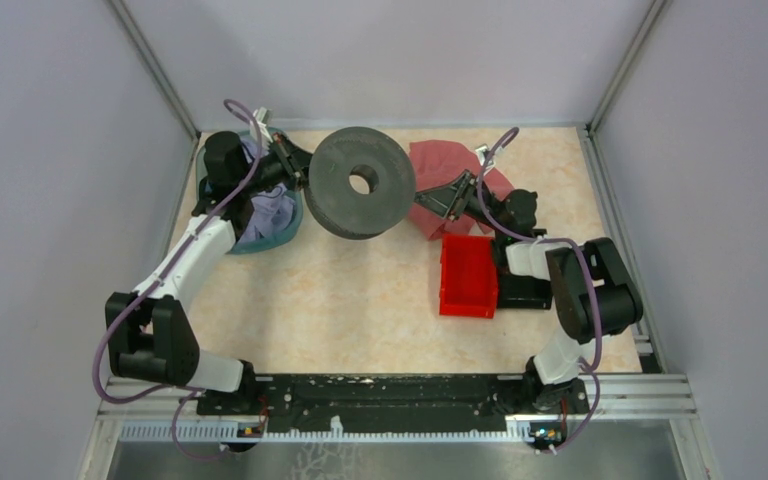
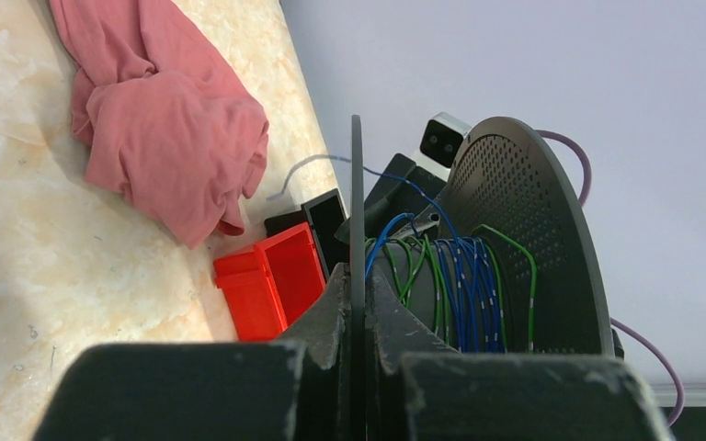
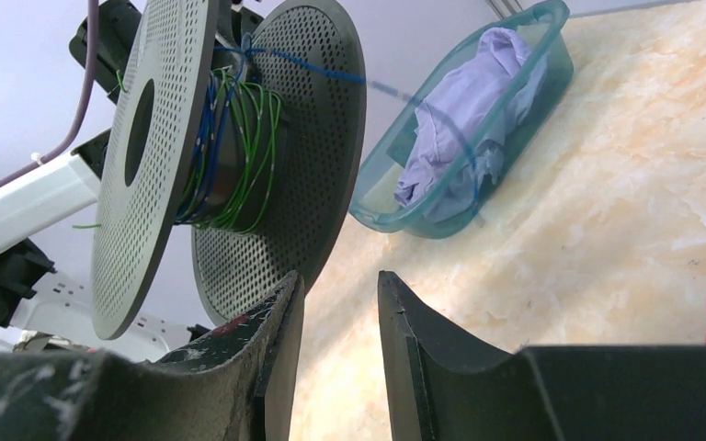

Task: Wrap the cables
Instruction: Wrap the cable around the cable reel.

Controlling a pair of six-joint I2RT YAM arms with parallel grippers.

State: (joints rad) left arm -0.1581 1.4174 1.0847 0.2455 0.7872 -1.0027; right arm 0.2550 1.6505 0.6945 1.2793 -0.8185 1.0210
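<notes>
A big black perforated spool hangs above the table at the back. Thin blue and green cables are wound round its core, and they also show in the right wrist view. One blue strand trails loose off the spool into the air. My left gripper is shut on the edge of one spool flange and holds the spool up. My right gripper is open and empty, just right of the spool and below its rim.
A red bin sits on the table right of centre, with a black box beside it. A pink cloth lies behind the right gripper. A teal basket holding lilac cloth stands at the back left.
</notes>
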